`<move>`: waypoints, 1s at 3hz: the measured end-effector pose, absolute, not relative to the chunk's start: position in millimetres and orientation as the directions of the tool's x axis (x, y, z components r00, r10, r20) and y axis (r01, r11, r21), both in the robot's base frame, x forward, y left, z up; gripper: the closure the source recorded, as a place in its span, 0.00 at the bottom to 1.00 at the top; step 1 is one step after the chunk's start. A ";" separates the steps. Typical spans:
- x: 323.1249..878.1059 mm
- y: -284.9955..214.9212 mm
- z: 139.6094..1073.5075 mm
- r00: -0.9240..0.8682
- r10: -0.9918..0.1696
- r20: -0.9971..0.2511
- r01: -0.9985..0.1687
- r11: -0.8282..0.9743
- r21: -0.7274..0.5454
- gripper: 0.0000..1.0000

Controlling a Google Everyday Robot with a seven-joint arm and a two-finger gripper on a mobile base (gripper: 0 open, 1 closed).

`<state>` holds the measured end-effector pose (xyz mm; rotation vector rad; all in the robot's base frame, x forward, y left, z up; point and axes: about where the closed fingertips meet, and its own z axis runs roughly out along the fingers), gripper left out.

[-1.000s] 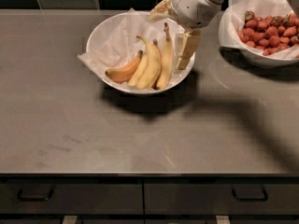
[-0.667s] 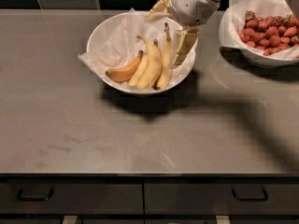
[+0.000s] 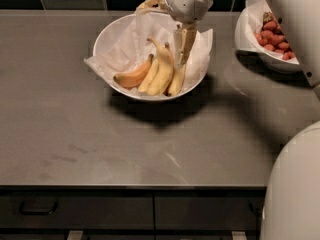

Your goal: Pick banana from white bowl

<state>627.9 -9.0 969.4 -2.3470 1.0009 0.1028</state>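
White bowl (image 3: 150, 97): on the table (image 3: 60, 134), under our hand, paper-lined.
Orange-brown banana (image 3: 131, 77): farthest left of the hand; not ours.
Banana (image 3: 162, 70): plump, deep yellow, just left of the hand, between paler ones.
Hand (image 3: 184, 46): above the bowl; open.
Step, we judge: centre over the plump banana, grip across its width, lift straight, sparing the paper.
Strawberry bowl (image 3: 250, 44): well right.
Writing: none readable.

The gripper (image 3: 183, 51) hangs over the white bowl (image 3: 101, 38), seemingly beside the banana (image 3: 163, 74); strawberry bowl (image 3: 245, 43) right.
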 end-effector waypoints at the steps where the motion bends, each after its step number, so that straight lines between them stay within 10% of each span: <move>1: 637.4 4.0 958.9 0.770 -0.572 -0.281 -0.626 -0.597 -0.502 0.09; 3: 628.3 18.2 926.1 0.807 -0.483 -0.340 -0.591 -0.644 -0.486 0.11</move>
